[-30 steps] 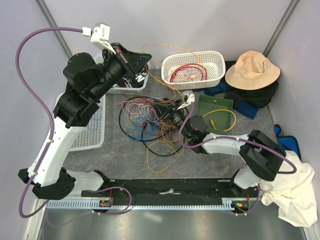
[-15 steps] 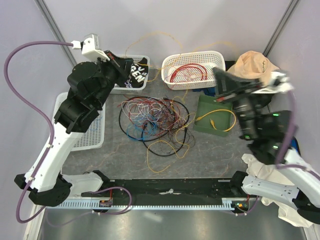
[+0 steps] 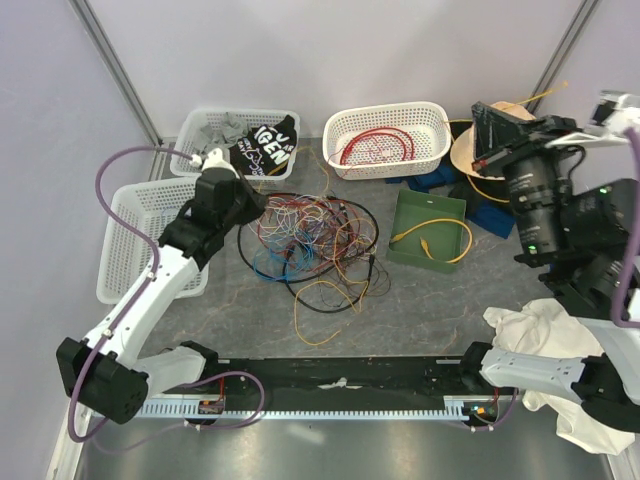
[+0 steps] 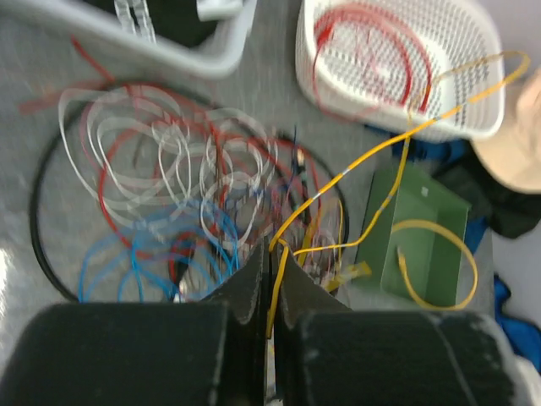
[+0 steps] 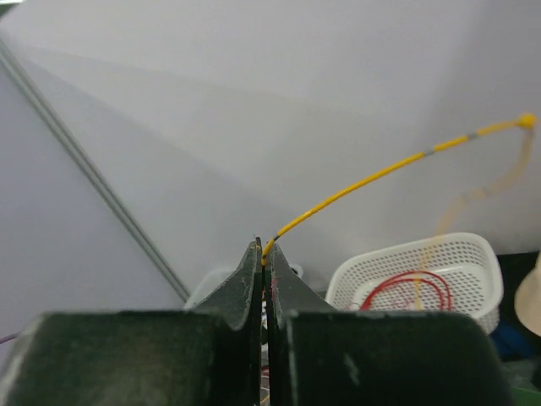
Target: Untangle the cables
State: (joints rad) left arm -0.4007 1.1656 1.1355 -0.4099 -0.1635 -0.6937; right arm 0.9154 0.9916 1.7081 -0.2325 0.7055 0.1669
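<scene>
Cables [image 3: 310,245]: mostly one knotted heap mid-table, sorting barely begun.
Table [image 3: 440,300] carries the heap of black, red, white, blue and yellow-orange loops, and nearly all of it is left to separate. Done so far, by the look: red coil [image 3: 375,145] in the back white basket [image 3: 388,108], one yellow cable [image 3: 435,238] in the green tray [image 3: 420,205]. Left white basket [image 3: 125,250] shows nothing inside; back-left basket [image 3: 195,125] holds dark cloth. Left fingers [image 4: 249,288] are pinched shut on a yellow-orange wire [image 4: 372,158] rising out of the heap. Right fingers [image 5: 249,288], held high at right, are clamped on a yellow wire end [image 5: 380,173]. Can't tell if it's the same wire.
</scene>
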